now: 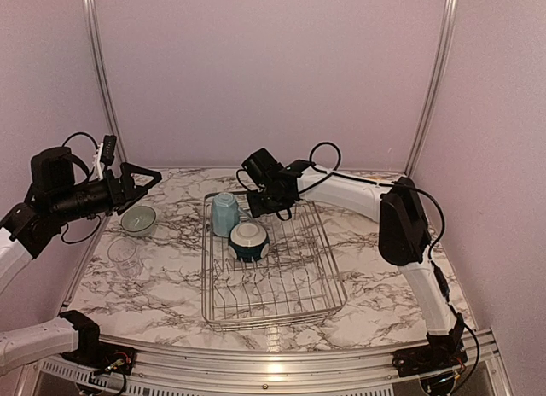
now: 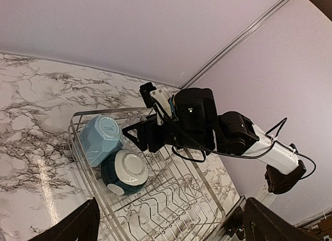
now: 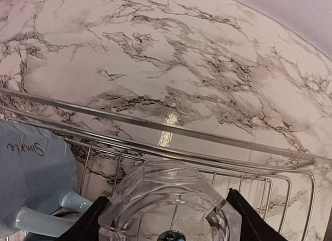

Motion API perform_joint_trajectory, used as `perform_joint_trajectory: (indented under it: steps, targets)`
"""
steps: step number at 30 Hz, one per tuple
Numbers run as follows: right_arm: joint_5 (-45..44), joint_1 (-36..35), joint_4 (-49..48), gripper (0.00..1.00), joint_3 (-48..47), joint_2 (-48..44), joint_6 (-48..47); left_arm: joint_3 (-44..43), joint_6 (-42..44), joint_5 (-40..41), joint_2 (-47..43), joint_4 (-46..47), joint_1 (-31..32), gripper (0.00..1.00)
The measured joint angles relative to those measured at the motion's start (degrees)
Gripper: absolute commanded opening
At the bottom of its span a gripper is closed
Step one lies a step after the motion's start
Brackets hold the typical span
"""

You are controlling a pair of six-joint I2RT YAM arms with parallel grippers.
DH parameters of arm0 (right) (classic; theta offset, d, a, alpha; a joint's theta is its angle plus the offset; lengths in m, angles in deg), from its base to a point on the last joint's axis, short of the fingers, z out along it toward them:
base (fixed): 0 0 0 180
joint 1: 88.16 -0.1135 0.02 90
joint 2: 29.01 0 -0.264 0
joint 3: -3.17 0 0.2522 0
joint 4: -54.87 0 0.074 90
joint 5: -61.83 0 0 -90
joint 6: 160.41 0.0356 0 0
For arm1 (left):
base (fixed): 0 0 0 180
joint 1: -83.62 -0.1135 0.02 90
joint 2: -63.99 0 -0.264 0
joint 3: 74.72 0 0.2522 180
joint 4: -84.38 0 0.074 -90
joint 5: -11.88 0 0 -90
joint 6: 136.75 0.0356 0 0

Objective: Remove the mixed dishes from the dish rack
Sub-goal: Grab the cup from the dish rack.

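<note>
A: While the right gripper (image 1: 271, 208) sits in the rack (image 1: 290, 276), how far along is this?
B: Partway, I'd judge. Green bowl (image 1: 138, 218) and one glass (image 1: 124, 253) stand on the table (image 1: 384, 276), left of the rack. Those count as done.
A: What's left in the rack?
B: Mug (image 1: 225, 212), base up, far-left corner. Teal bowl (image 1: 249, 241), base up, against it. Second glass (image 3: 166, 194) by the far wall, beside the mug.
A: Plates?
B: None in view, rack or table. Can't say where they are.
A: Grippers?
B: Right jaws partly open, straddling the second glass, fingers close on both sides. Can't tell if they press it. Left gripper (image 1: 147, 181) spread wide, empty, above the green bowl.
A: Next?
B: Likely that glass, then mug and teal bowl.
</note>
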Motion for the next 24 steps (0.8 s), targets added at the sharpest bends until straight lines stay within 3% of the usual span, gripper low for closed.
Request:
perform_joint_trajectory:
  steps: [7, 12, 24]
  targets:
    - [0.5, -0.1, -1.7, 0.31, 1.3, -0.6, 1.6, -1.6, -1.4, -0.8, 6.5, 0.2, 0.3, 0.99]
    - [1.2, -0.1, -3.2, 0.24, 5.4, -3.8, 2.3, -1.8, -3.5, -0.4, 8.1, 1.0, 1.4, 0.99]
    - [5.3, -0.1, -15.1, 0.12, 30.7, -29.0, 3.6, -2.1, -8.4, 4.5, 15.0, 6.4, 8.8, 0.99]
